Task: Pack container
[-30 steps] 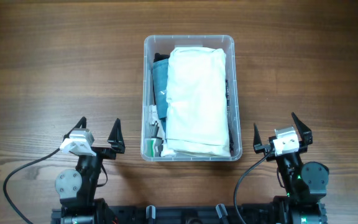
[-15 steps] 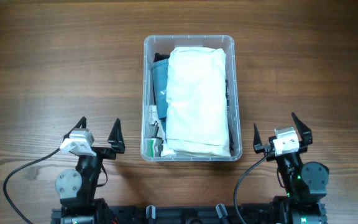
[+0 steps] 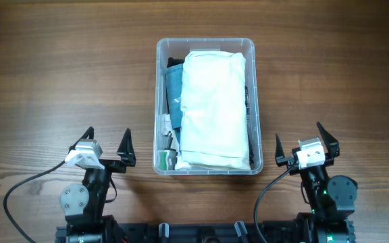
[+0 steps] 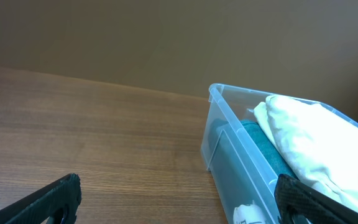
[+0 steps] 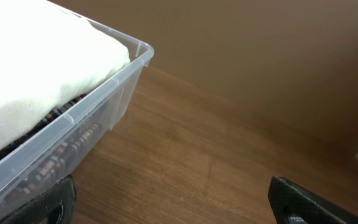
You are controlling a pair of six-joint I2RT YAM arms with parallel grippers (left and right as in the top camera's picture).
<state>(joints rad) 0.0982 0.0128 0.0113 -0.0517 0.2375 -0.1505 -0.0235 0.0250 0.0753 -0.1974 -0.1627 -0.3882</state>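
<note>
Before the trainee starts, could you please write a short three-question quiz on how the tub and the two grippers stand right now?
1. True or false: the left gripper is shut on the white folded cloth.
2. Where does the dark teal cloth lie? A, spread over the white folded cloth. B, inside the clear plastic tub, between the white folded cloth and the wall on the left arm's side. C, outside the tub.
3. Fill in: the right gripper is open and holds ____.

Key: 1 false; 2 B; 3 nothing.
</note>
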